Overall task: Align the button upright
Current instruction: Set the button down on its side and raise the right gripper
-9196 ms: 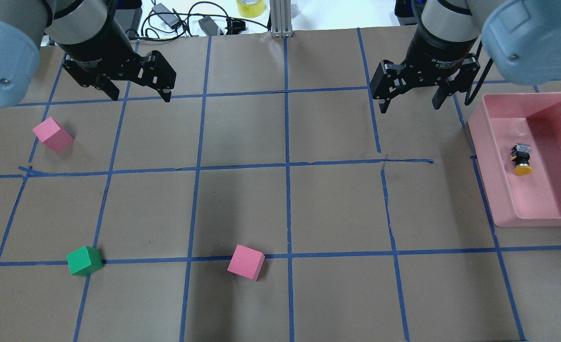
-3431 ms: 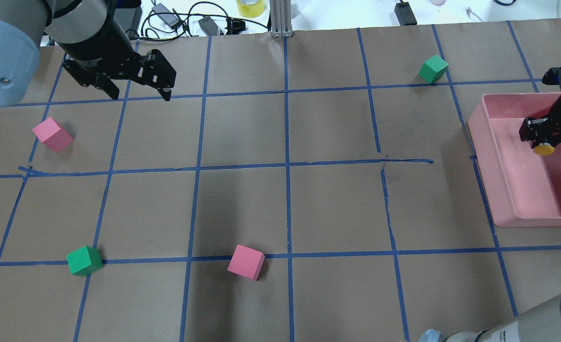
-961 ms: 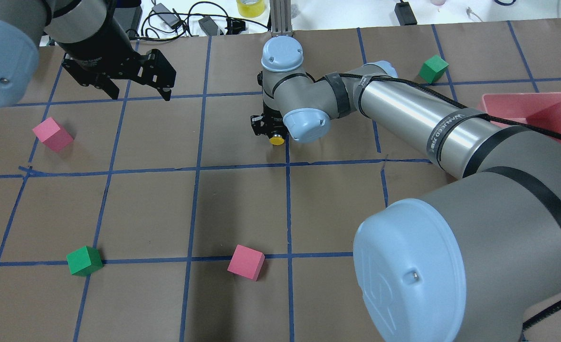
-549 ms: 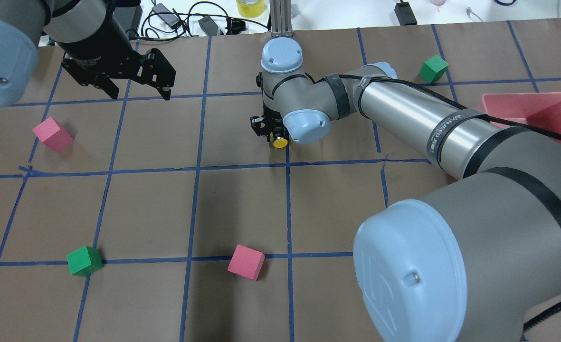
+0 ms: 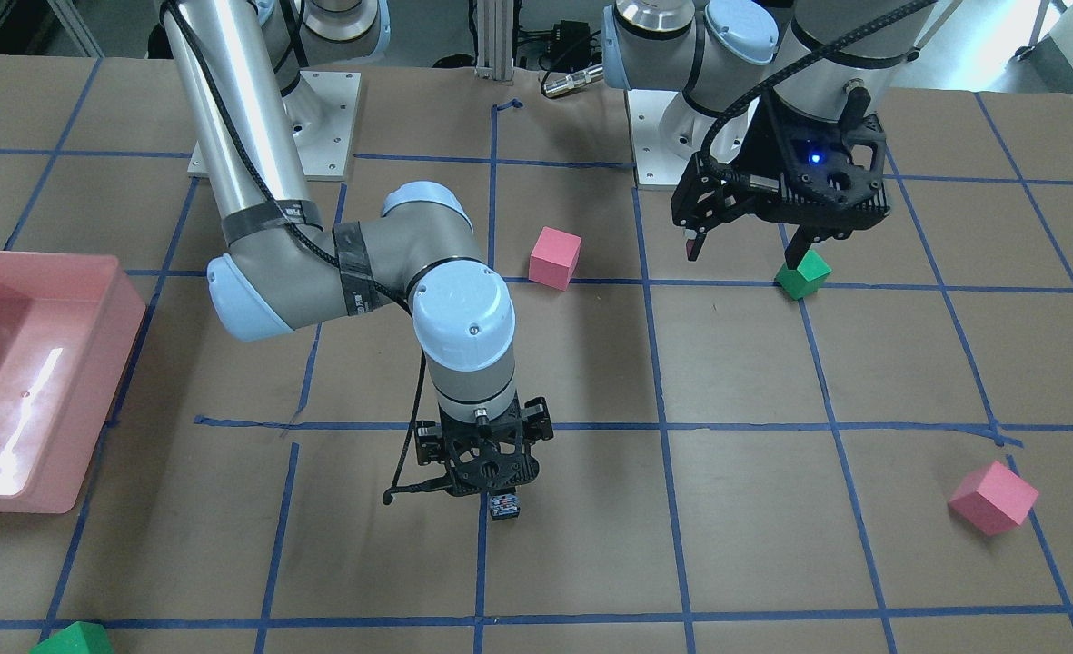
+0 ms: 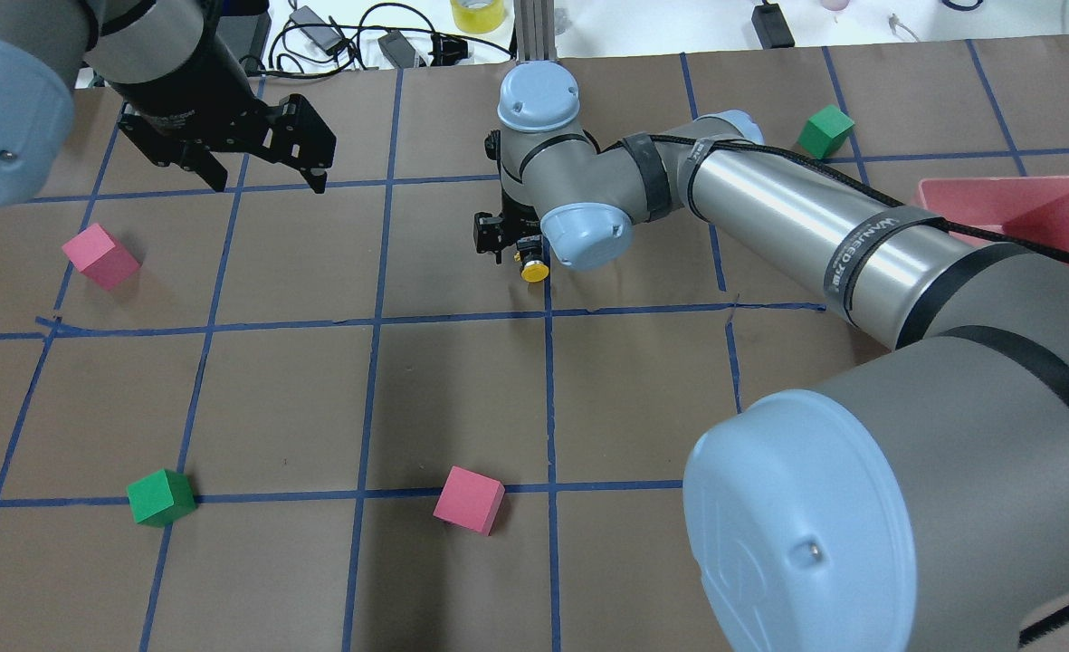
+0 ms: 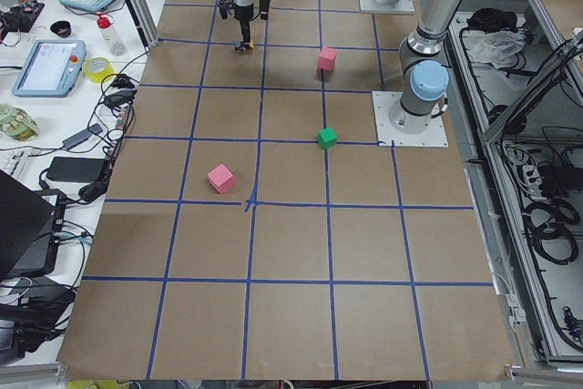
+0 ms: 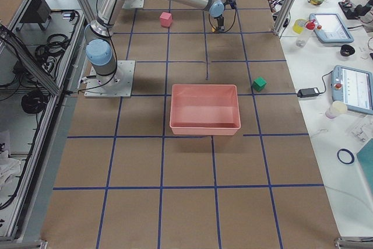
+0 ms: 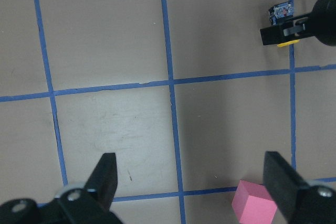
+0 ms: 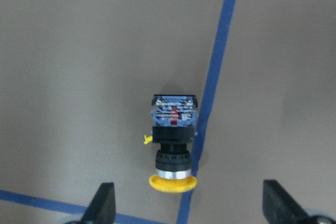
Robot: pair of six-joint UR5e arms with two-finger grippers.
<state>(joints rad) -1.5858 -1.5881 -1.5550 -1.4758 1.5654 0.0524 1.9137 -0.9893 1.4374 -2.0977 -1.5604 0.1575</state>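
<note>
The button (image 10: 173, 140) lies on its side on the brown table beside a blue tape line, blue base away from the robot and yellow cap (image 6: 534, 271) toward it. It also shows in the front view (image 5: 503, 507) and the left wrist view (image 9: 282, 13). My right gripper (image 10: 191, 205) hangs open just above it, fingers (image 10: 102, 205) spread wide and apart from it; it shows over the table's middle (image 6: 511, 246) (image 5: 486, 472). My left gripper (image 6: 262, 177) (image 5: 745, 245) is open and empty, raised at the back left.
Pink cubes (image 6: 100, 256) (image 6: 469, 499) and a green cube (image 6: 161, 497) sit on the left and front of the table. Another green cube (image 6: 825, 130) is at the back right. A pink bin (image 6: 1005, 195) stands at the right, partly behind my right arm.
My right gripper carried the button from the pink bin to the table's middle, then opened and let it go. The button now lies on the table. The left arm has not moved.
</note>
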